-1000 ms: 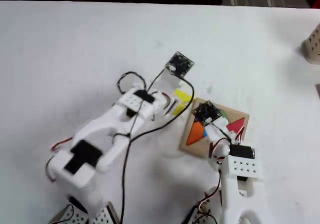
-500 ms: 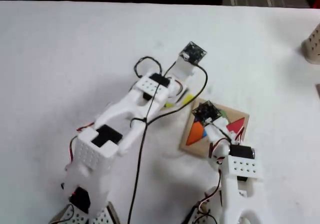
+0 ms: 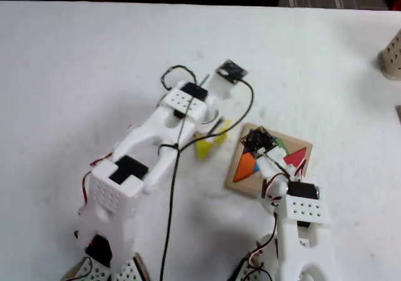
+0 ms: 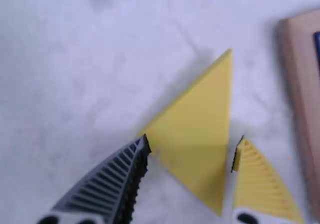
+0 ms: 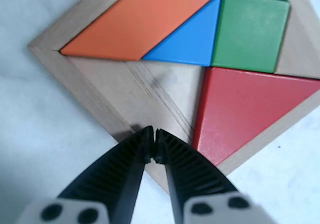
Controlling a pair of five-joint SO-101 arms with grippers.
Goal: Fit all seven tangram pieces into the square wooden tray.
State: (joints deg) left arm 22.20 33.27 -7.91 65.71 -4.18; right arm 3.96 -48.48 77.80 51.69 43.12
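**Yellow triangle lying just outside the tray**

So the yellow triangle (image 4: 200,119) is lying flat on the table between the left gripper's (image 4: 190,146) fingers, which are being kept spread about as wide as the piece. The triangle's lying just beside the square wooden tray (image 5: 125,91).

The right gripper (image 5: 152,144) is being parked over the tray's rim, fingers being pressed together on nothing.

Inside the tray, an orange parallelogram (image 5: 140,21), blue triangle (image 5: 192,39), green square (image 5: 250,29) and red triangle (image 5: 250,109) are lying flat, edges touching.
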